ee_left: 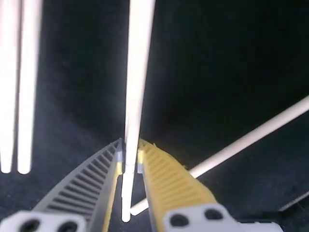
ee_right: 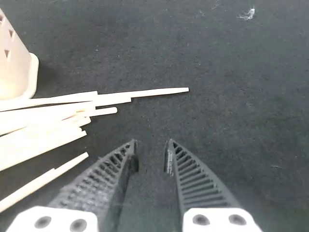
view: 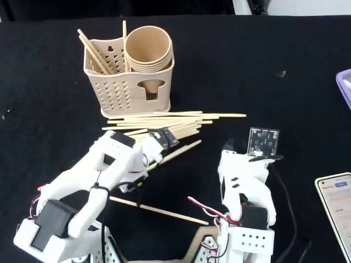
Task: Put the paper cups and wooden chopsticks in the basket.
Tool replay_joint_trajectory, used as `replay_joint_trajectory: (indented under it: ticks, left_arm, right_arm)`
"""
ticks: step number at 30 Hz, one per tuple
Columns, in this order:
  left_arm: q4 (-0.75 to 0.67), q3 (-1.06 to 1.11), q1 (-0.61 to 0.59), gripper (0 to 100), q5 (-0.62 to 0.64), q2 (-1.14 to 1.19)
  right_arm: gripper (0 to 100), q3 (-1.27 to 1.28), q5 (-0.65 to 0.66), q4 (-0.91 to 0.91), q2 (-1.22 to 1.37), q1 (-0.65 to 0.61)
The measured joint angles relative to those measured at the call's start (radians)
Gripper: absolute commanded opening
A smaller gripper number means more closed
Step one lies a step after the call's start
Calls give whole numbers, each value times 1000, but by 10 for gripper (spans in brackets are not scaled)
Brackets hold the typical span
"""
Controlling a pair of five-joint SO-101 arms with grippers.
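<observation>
A beige perforated basket point(view: 129, 82) stands at the back left, with stacked paper cups point(view: 148, 49) in one compartment and a few wooden chopsticks point(view: 96, 52) in the other. A pile of chopsticks point(view: 175, 121) lies on the black cloth in front of it. My left gripper point(view: 159, 143) sits at the pile's near edge. In the left wrist view the left gripper point(ee_left: 129, 155) is shut on a chopstick point(ee_left: 137, 72) that points away from the camera. My right gripper point(ee_right: 150, 153) hovers open over bare cloth beside the pile's tips point(ee_right: 145, 93), holding nothing.
One loose chopstick point(view: 159, 210) lies between the arm bases. A phone point(view: 337, 211) rests at the right edge and a purple object point(view: 345, 82) further back. The basket corner point(ee_right: 14, 63) appears in the right wrist view. Open cloth lies right of the pile.
</observation>
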Motion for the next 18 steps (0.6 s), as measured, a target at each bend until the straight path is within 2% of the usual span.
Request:
replay_joint_trajectory:
  ticks: [6, 11, 18]
  left_arm:
    - [74, 3, 2, 30, -15, -140]
    - [173, 3, -2, 30, -61, -331]
    - [261, 3, -37, 30, -61, -595]
  right_arm:
    - [102, 0, 0, 0, 0, 0]
    - [102, 0, 0, 0, 0, 0]
    - [100, 0, 0, 0, 0, 0]
